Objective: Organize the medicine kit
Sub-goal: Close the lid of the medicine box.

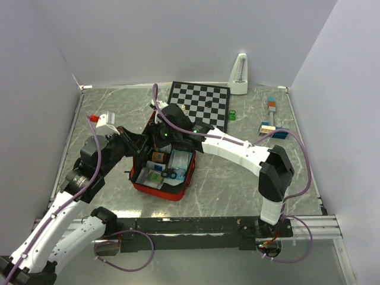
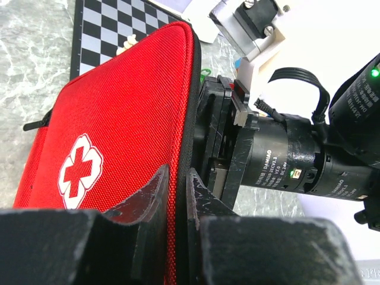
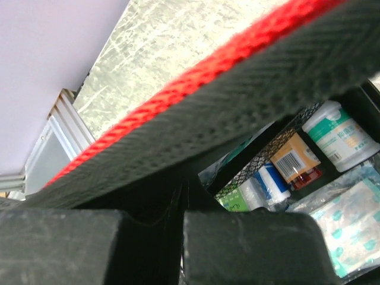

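Note:
The red medicine kit (image 1: 161, 191) lies open in the middle of the table, its lid raised at the far side. In the left wrist view the lid (image 2: 119, 119) shows its white cross, and my left gripper (image 2: 178, 173) is shut on the lid's edge. It is at the kit's left side in the top view (image 1: 141, 151). My right gripper (image 1: 162, 135) sits on the lid's inner side, fingers together (image 3: 185, 185) under the black lining (image 3: 249, 83). Inside are a white bottle (image 3: 338, 133), an amber bottle (image 3: 295, 155) and a plaster pack (image 3: 350, 231).
A black-and-white chessboard (image 1: 199, 102) lies just behind the kit, with a small piece on it. A white metronome (image 1: 239, 76) stands at the back wall. A green item (image 1: 231, 114) and coloured blocks (image 1: 270, 127) are at the right. Walls enclose three sides.

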Robot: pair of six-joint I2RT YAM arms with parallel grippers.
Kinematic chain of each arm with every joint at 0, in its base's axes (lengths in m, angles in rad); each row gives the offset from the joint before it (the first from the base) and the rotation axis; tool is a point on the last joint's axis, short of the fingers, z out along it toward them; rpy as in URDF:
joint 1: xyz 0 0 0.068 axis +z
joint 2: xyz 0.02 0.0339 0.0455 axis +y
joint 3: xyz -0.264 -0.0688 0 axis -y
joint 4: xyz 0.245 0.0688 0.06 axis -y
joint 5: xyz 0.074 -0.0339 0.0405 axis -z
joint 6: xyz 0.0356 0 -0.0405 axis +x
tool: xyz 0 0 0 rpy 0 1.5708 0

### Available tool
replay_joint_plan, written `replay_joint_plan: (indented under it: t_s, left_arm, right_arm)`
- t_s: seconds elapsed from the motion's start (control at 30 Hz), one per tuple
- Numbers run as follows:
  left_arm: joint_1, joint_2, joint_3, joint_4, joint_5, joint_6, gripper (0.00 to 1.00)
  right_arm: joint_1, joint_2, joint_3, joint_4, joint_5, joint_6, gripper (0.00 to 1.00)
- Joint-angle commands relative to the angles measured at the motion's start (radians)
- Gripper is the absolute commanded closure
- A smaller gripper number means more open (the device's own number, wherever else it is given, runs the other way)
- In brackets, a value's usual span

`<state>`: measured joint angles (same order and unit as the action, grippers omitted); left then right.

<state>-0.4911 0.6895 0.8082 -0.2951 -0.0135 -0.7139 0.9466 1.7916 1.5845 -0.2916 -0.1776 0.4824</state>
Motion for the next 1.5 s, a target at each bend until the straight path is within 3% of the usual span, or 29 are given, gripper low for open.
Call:
replay_joint_plan:
  t_s: [0.0, 0.03, 0.17, 0.2, 0.3, 0.47, 0.57, 0.67, 0.9, 1.0, 1.1, 1.27, 1.47]
  left_arm:
    - [-0.010, -0.018, 0.003, -0.049, 0.067, -0.006, 0.99]
    - [-0.010, -0.022, 0.000, -0.049, 0.064, -0.007, 0.99]
    - [-0.012, -0.019, -0.007, -0.049, 0.053, -0.001, 0.99]
    - [-0.012, -0.015, -0.009, -0.049, 0.047, 0.001, 0.99]
    - [-0.012, -0.001, -0.012, -0.046, 0.040, 0.016, 0.96]
    - [-0.017, 0.086, -0.029, 0.003, 0.168, 0.048, 0.74]
    - [-0.050, 0.137, -0.032, 0.037, 0.251, 0.054, 0.45]
    - [-0.079, 0.134, -0.027, 0.050, 0.218, 0.047, 0.04]
    - [-0.078, -0.024, -0.038, 0.004, 0.017, -0.002, 0.04]
    - [-0.078, -0.071, -0.067, -0.103, -0.224, -0.091, 0.04]
    - [-0.075, -0.058, -0.119, -0.183, -0.324, -0.145, 0.04]
    - [-0.009, 0.082, -0.201, -0.174, -0.280, -0.205, 0.02]
    - [0.149, 0.077, -0.291, 0.022, -0.088, -0.176, 0.04]
  right_arm:
    - [0.011, 0.002, 0.045, 0.023, 0.009, -0.007, 0.97]
    - [0.009, -0.044, 0.022, 0.038, 0.024, -0.010, 0.91]
    - [-0.002, -0.196, -0.015, 0.031, 0.052, -0.022, 0.52]
    - [-0.009, -0.230, -0.018, 0.005, 0.046, -0.022, 0.46]
    - [-0.025, -0.340, -0.056, -0.102, 0.101, -0.037, 0.40]
    - [-0.048, -0.598, -0.334, -0.124, 0.334, -0.076, 0.38]
    - [-0.112, -0.705, -0.460, -0.164, 0.360, -0.053, 0.37]
    - [-0.184, -0.782, -0.546, -0.165, 0.330, -0.036, 0.33]
    - [-0.224, -0.736, -0.587, -0.147, 0.307, -0.045, 0.30]
    - [-0.227, -0.677, -0.609, -0.106, 0.247, -0.024, 0.30]
    - [-0.227, -0.617, -0.649, -0.060, 0.149, 0.030, 0.29]
    - [-0.223, -0.548, -0.741, 0.061, 0.027, 0.111, 0.28]
    - [-0.227, -0.492, -0.790, 0.144, -0.025, 0.174, 0.24]
